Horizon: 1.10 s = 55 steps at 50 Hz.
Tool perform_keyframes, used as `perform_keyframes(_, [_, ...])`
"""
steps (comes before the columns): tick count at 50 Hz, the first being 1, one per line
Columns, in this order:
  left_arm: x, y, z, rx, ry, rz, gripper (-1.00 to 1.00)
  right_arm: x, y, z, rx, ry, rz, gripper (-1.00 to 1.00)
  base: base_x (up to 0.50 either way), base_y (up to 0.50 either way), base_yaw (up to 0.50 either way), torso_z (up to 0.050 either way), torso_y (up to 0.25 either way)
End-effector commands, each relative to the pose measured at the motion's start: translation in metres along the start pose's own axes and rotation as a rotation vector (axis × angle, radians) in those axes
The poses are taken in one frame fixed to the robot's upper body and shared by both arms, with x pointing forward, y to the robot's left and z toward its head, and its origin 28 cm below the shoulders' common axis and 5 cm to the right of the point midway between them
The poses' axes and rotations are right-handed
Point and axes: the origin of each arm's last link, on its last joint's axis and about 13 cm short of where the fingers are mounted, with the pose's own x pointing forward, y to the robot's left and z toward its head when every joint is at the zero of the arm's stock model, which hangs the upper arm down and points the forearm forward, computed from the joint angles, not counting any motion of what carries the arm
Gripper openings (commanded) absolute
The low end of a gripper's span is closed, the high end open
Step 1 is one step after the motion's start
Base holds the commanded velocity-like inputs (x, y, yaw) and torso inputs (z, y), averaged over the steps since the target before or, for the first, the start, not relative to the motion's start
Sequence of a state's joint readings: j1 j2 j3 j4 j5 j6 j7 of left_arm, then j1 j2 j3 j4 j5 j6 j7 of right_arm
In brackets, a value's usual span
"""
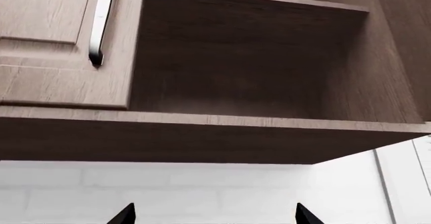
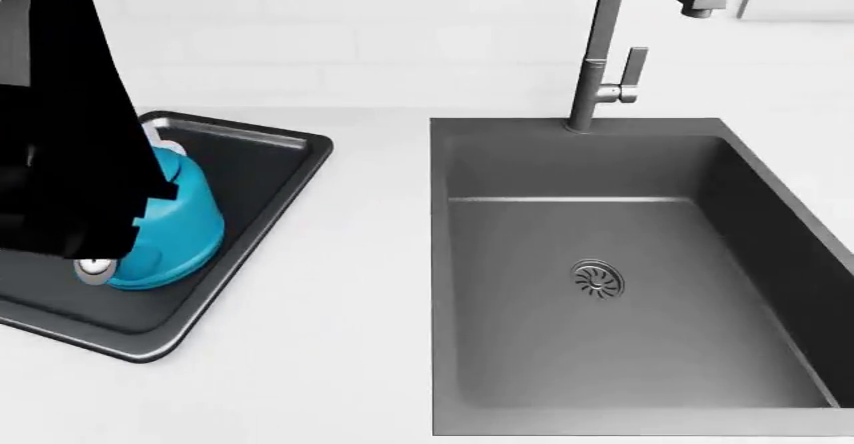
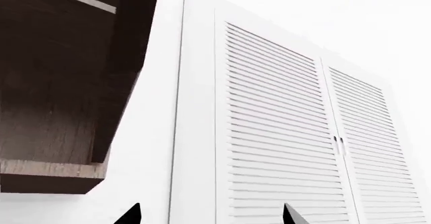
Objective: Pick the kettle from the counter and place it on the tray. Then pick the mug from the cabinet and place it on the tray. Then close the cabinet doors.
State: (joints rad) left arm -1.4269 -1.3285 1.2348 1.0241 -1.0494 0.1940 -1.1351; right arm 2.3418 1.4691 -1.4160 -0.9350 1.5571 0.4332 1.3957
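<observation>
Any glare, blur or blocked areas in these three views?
Head view: sharp and evenly lit, no glare; a black arm hides part of the kettle on the tray. Left wrist view: cabinet interior shaded, slightly soft. Right wrist view: white louvred doors nearly washed out.

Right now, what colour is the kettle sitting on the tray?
Teal-blue kettle on the black tray; the head view shows it best.

No legible text, label, brand, number or sign appears in any view. The rounded teal-blue kettle (image 2: 180,219), the brown wood-grain wall cabinet (image 1: 256,72) and the white louvred double doors (image 3: 296,133) all carry plain, unmarked surfaces.
</observation>
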Motion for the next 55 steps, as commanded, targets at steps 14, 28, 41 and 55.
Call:
perform_keyframes(14, [-0.001, 0.003, -0.003, 0.001, 0.008, 0.006, 1.0, 0.037, -0.042, 0.063, 0.038, -0.104, -0.065, 1.0, 0.0, 0.0, 0.0, 0.0, 0.0])
perform_keyframes(28, [-0.003, 0.005, -0.005, -0.004, 0.011, 0.017, 1.0, 0.059, -0.023, 0.1, 0.072, -0.135, 0.041, 1.0, 0.0, 0.0, 0.0, 0.0, 0.0])
perform_keyframes(41, [-0.006, 0.009, -0.007, -0.008, 0.009, 0.026, 1.0, 0.089, 0.01, 0.112, 0.142, -0.105, 0.146, 1.0, 0.0, 0.0, 0.0, 0.005, 0.0])
perform_keyframes(55, [-0.008, 0.013, -0.007, -0.016, 0.01, 0.036, 1.0, 0.124, 0.045, 0.114, 0.256, 0.009, 0.28, 1.0, 0.0, 0.0, 0.0, 0.004, 0.001])
